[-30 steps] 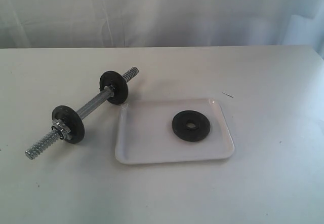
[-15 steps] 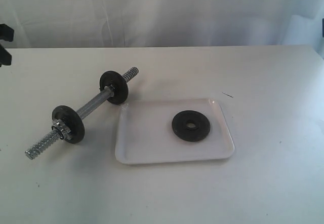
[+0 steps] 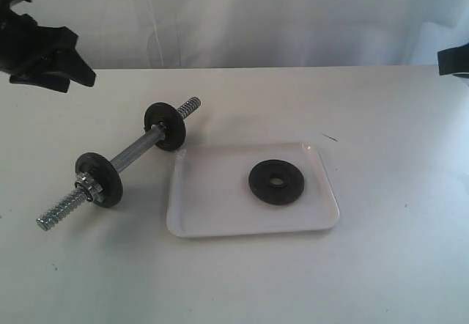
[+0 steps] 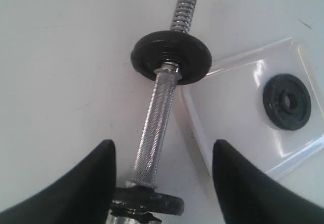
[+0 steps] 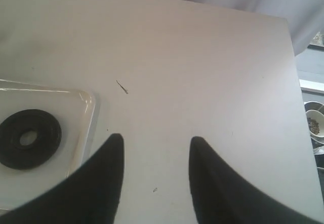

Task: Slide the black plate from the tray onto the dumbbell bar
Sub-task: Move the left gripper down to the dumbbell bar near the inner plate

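In the exterior view, the opening approach is under way, and nothing is being gripped. The black plate [image 3: 275, 182] is lying flat on the tray [image 3: 212, 218], toward the tray's 3 o'clock side. The dumbbell bar [image 3: 136, 150] is lying on the table [image 3: 381, 265] at the tray's 9 o'clock, running from 7 o'clock to 1 o'clock. It is carrying two other black discs [image 3: 165, 125], and a collar nut [image 3: 87, 188] is sitting at the 7 o'clock end. The left gripper [image 3: 77, 64] is hanging high at the scene's 10 o'clock. Only an edge of the right gripper [image 3: 454, 61] is showing, at 2 o'clock, and both are well apart from the task's things.

In the left wrist view, the left fingers [image 4: 76, 193] are standing spread, looking down along the bar's knurled middle without touching it. The plate and tray are showing beyond.

In the right wrist view, the right fingers [image 5: 96, 183] are also spread wide over bare table. The plate is resting in the tray off to one side, not between them.

I judge that the next move is calling for the left arm to descend to the dumbbell bar. The right arm would later pinch the plate by its rim, tip it upright and line its hole up with the bar's bare 1 o'clock thread. The left arm is likely being positioned to steady the bar.
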